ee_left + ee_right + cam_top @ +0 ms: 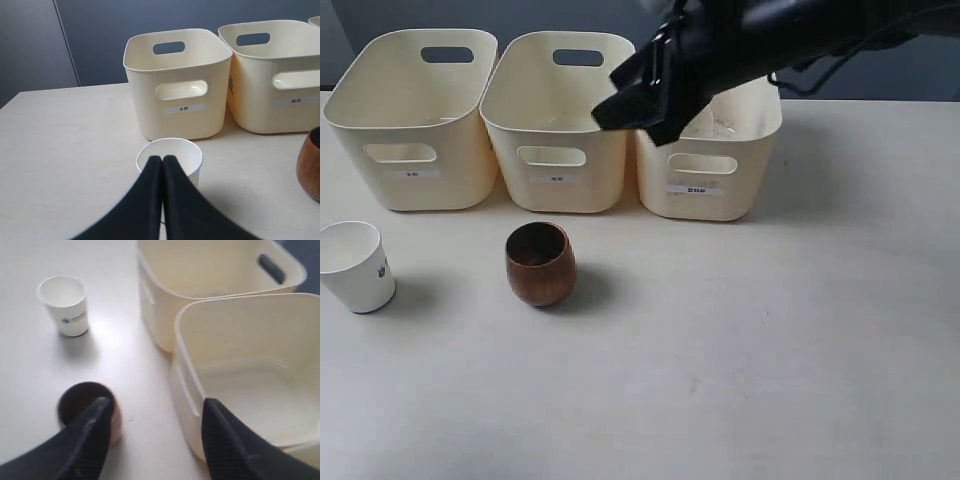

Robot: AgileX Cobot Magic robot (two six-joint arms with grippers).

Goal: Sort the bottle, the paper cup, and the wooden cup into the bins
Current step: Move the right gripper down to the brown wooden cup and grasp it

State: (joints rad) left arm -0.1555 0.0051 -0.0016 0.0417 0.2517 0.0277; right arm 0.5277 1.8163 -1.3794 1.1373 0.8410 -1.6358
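The white paper cup [355, 265] stands at the table's left front, and the left wrist view has it [192, 159] just beyond my left gripper [162, 159], which is shut and empty. The brown wooden cup [540, 263] stands upright in front of the middle bin [560, 120]. My right gripper [632, 122] hangs open above the gap between the middle bin and the right bin [710, 170]. In its own view this gripper [157, 402] holds nothing, with the wooden cup [75, 400] behind one finger. The left bin [410, 120] looks empty. The bottle is not clearly visible.
The three bins stand side by side along the back of the pale table [770, 350]. A dark wall rises behind them. The right arm's black body [800, 30] crosses over the right bin from the upper right.
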